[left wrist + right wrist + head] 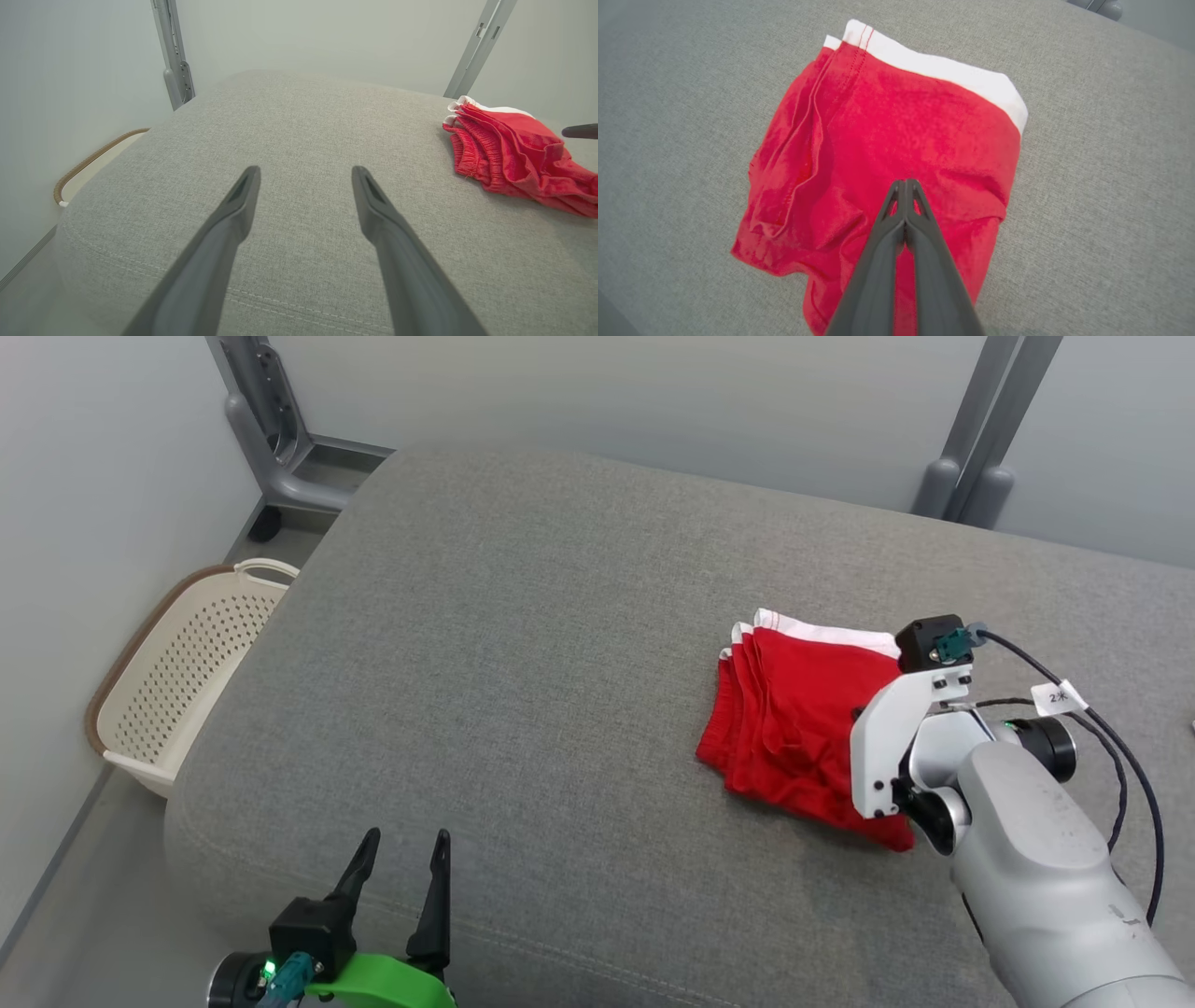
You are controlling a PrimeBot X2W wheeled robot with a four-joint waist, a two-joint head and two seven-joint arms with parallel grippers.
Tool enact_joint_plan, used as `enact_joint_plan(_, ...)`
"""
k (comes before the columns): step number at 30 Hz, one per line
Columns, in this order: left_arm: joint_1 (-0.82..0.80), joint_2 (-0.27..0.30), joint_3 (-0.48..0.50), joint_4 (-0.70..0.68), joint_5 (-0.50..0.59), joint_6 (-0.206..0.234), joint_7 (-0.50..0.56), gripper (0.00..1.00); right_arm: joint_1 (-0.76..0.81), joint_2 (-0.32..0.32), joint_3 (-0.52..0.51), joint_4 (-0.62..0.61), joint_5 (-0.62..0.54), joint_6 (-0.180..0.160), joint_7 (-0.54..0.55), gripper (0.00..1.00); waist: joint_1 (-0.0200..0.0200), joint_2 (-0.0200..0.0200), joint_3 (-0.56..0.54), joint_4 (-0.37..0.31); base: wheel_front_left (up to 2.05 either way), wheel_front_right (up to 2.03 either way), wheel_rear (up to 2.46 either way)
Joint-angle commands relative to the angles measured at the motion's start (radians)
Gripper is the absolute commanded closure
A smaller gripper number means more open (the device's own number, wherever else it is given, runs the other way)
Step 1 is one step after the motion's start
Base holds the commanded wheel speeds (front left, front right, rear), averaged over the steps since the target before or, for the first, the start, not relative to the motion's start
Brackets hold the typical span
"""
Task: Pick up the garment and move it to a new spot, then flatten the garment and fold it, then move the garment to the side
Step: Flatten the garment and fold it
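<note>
1. The grey cushion [523,644] spreads out under and ahead of both claws.
2. Our right arm [1036,868] reaches in from the lower right. Its pale forearm slants up and to the left, and the wrist tips down over the garment.
3. A cream perforated basket [177,681] stands on the floor beside the cushion, ahead and well to the left of the left claw.
4. The red garment [794,728] lies folded with a white edge on its far side. It is directly beneath the right claw and well to the right of the left claw.
5. Our right claw [904,183] is closed, its fingertips pressed together over the garment's middle. We cannot tell whether they touch the cloth.
6. Our left claw [407,835] is spread wide and holds nothing. Its fingers point forward over the cushion's near edge.
</note>
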Motion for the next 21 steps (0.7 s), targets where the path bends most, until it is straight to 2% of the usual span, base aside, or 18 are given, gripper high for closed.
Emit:
enact_joint_plan(1,-0.010,-0.005,-0.003,0.000,-0.001,-0.001,-0.004,0.00,0.010,0.009,-0.011,0.011,-0.012,0.000,-0.010,1.00,0.0000,0.0000,0.014,0.007,0.00,0.00,0.00)
enact_joint_plan(9,-0.025,-0.020,-0.012,0.021,0.000,-0.014,-0.004,0.00,0.000,0.056,0.011,0.083,-0.066,0.000,-0.030,1.00,0.0000,0.0000,0.032,0.045,0.00,0.00,0.00)
enact_joint_plan(14,-0.018,-0.016,-0.008,0.031,0.002,-0.019,-0.005,0.00,-0.006,0.068,0.083,0.105,-0.020,0.000,-0.032,1.00,0.0000,0.0000,0.020,0.061,0.00,0.00,0.00)
enact_joint_plan(21,-0.012,-0.018,-0.013,0.032,0.009,-0.019,-0.005,0.00,-0.013,0.070,0.220,0.098,0.121,0.000,-0.034,1.00,0.0000,0.0000,0.010,0.080,0.00,0.00,0.00)
